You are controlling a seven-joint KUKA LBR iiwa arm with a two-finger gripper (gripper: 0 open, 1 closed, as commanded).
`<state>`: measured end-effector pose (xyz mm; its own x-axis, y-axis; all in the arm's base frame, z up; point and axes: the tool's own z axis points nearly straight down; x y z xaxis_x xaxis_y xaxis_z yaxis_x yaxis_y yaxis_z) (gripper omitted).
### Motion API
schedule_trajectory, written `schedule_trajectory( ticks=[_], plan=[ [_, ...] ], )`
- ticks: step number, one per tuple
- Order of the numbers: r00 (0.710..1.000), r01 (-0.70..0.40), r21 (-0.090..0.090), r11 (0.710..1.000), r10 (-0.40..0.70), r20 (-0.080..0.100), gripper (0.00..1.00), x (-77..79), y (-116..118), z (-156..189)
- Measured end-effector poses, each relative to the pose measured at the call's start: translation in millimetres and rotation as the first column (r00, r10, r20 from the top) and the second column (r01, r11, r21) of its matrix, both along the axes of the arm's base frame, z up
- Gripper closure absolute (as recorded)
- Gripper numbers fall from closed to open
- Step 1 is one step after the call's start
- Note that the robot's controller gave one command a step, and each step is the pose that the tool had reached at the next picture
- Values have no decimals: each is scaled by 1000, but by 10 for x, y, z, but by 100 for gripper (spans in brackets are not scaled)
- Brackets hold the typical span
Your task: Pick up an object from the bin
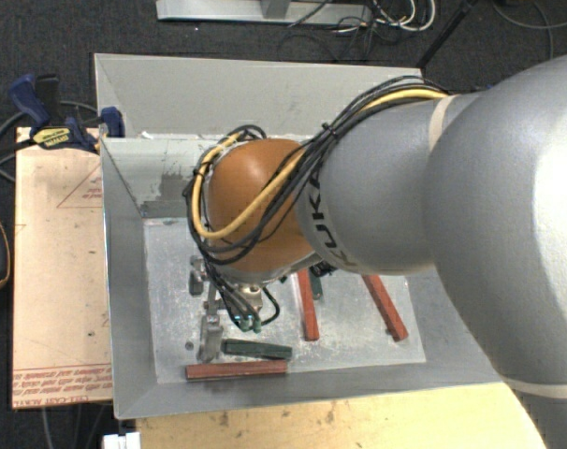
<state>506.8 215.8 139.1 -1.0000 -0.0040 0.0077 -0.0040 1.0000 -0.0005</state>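
As arm (pixel 405 204) covers bin (pixel 124 279), red stick (pixel 310 316) obsc.

Grey arm (pixel 433 185), orange wrist (pixel 255 204), hand (pixel 211 333) pointing down

dark green flat bar (pixel 257 351) lies flat by the bin (pixel 124 279) front wall, parallel to a red-brown bar (pixel 237 370) just beside it.

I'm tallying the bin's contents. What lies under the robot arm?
One red-brown stick and a second poke out from beneath it; the bin floor behind them is covered, hiding anything else there.
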Motion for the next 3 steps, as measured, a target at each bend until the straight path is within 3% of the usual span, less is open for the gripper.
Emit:
schedule_trajectory(
  ticks=[1,2,3],
  plan=[
    [960,-280,1,960,280,5,0,98,-537,-699],
    [960,-281,2,960,281,10,100,107,-521,-688],
    [960,-280,1,960,280,13,0,122,-524,-681]
  ],
)
